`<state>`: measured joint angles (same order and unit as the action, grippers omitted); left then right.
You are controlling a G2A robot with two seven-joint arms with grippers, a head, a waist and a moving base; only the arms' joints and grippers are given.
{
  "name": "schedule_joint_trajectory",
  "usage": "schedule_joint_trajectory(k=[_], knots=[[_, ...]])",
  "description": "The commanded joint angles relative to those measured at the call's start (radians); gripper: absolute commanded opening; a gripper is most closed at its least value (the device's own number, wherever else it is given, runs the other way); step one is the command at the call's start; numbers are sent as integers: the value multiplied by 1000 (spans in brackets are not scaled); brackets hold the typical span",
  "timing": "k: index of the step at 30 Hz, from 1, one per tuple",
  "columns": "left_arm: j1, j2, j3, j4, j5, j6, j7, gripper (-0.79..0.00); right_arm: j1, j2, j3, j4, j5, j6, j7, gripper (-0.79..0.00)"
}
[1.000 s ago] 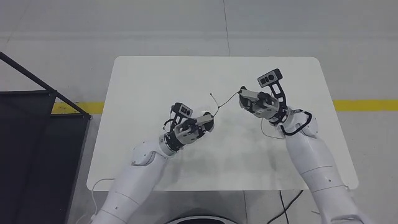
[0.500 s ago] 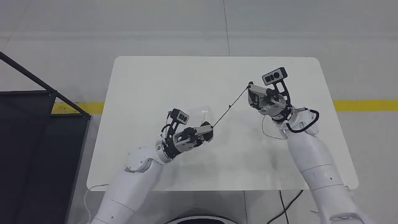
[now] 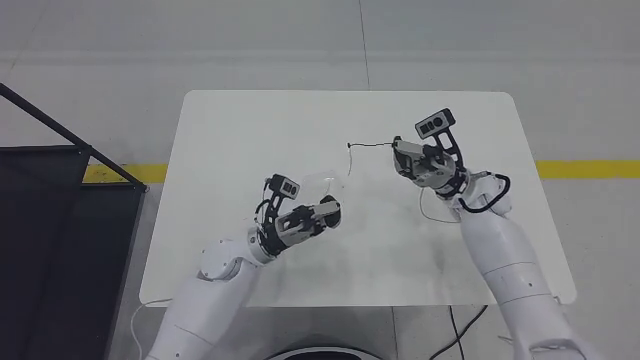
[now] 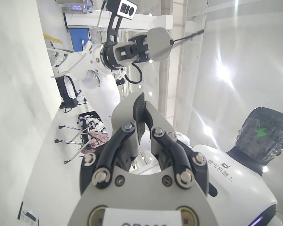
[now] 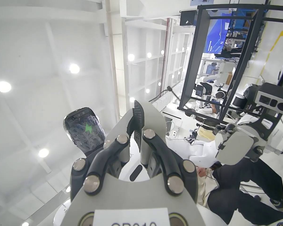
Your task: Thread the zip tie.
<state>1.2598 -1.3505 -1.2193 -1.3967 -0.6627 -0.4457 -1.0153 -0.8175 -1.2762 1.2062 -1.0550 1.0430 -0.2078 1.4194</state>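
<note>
Over the middle of the one white table, a single black zip tie is held in the air by the right gripper. There are two grippers in total, one per arm. The right gripper is closed, with the tie pinched between its two fingers. From there the strap runs out as a thin, nearly straight line toward the left arm's side of the table. Its free end bends toward the near edge of the table. The left wrist view shows the same arrangement from farther off: the strap crosses the flat face of the right gripper and projects beyond it, with a small dark lump where it meets the finger edge. Whether this lump is the tie's head cannot be told. The left gripper is nearer the front edge of the table, apart from the tie and not touching it. Its two ribbed pads are pressed together at the tips, and nothing can be seen between them. In the right wrist view, the right gripper's own pads are also closed flat against each other. The left gripper appears farther off, its broad pale finger face turned toward the camera.
</note>
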Motion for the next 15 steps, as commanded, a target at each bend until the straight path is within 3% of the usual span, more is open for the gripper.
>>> schedule_joint_trajectory(k=[1, 9, 15], knots=[[10, 2, -12, -18, 5, -20, 22, 0, -5, 3, 7, -13, -31, -24, -6, -785], [98, 28, -144, -156, 9, -57, 57, 0, -43, 30, 59, -111, -206, -77, -3, -785], [178, 49, -265, -287, 131, -56, 136, 0, -78, 58, 95, -267, -483, -128, -58, -785]])
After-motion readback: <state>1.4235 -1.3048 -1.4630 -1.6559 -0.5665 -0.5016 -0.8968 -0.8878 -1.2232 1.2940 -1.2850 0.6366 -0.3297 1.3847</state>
